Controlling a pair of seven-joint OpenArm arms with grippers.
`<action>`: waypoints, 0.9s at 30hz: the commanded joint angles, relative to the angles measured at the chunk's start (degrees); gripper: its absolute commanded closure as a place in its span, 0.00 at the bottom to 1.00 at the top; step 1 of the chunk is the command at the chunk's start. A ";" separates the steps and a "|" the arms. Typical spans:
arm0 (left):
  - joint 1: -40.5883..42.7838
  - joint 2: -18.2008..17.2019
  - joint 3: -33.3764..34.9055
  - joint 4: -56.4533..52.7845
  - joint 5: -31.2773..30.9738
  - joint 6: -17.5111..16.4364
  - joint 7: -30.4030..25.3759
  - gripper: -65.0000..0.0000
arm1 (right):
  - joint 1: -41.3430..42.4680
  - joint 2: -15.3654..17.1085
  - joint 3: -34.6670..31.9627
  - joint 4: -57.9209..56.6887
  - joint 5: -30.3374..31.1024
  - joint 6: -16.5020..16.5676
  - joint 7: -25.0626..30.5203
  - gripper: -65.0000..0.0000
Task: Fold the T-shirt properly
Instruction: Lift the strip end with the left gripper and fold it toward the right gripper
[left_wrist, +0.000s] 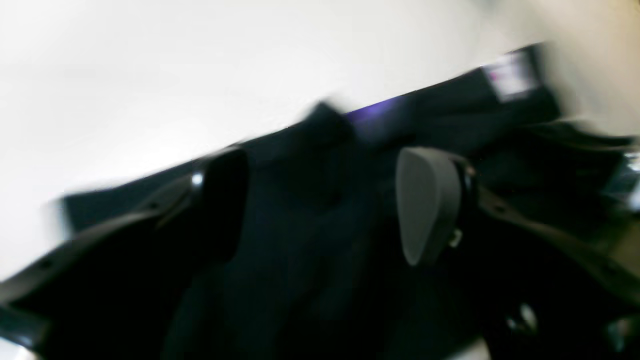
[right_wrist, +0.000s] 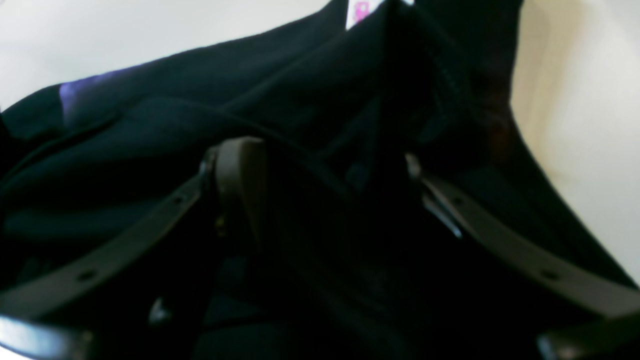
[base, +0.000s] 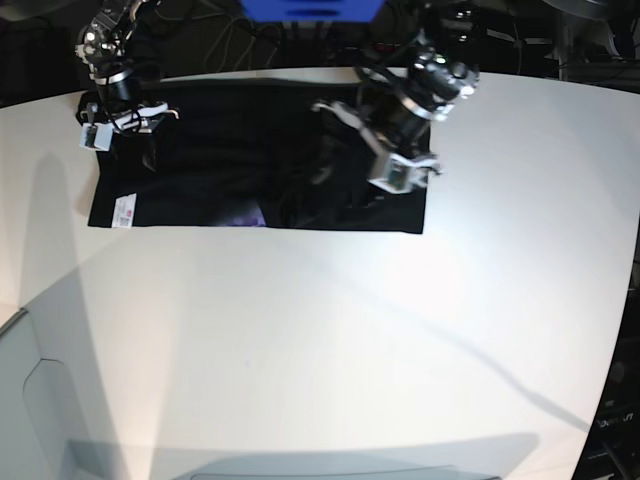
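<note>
Two fingers of the left end effector (left_wrist: 320, 210) fill the left wrist view, set well apart with nothing between them but the black T-shirt (left_wrist: 310, 240) lying below; the whole picture is smeared by motion. A strip of purple print (left_wrist: 375, 112) and a pale label (left_wrist: 510, 77) show along the shirt's far edge, where it meets the white desk (left_wrist: 200, 65).

In the right wrist view, the right end effector (right_wrist: 330, 185) also stands wide, its grey pad (right_wrist: 240, 175) on one side and the other finger partly lost in dark cloth. Folds of the T-shirt (right_wrist: 210, 130) rise around and between the fingers (whether any fold is actually pinched I cannot tell). The label (right_wrist: 357, 12) peeks out at the top.

From the base view, the T-shirt (base: 220, 150) lies spread as a broad dark rectangle at the far side of the desk (base: 330, 340). The right end effector (base: 120, 125) sits at the shirt's corner on the view's left, the left end effector (base: 385, 150) over its other end.
</note>
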 joint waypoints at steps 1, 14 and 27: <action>-0.03 0.05 -2.82 0.78 -2.60 0.02 -1.56 0.31 | -0.75 -0.03 0.15 -0.31 -2.87 -0.73 -4.63 0.47; 0.32 -6.10 -2.82 -3.71 -8.67 -0.07 -1.38 0.44 | -0.75 -0.03 0.15 -0.31 -2.87 -0.73 -4.63 0.47; -8.03 -10.58 25.92 -11.79 -9.02 0.55 -1.56 0.59 | -0.84 -0.21 0.50 -0.31 -2.87 -0.73 -4.54 0.47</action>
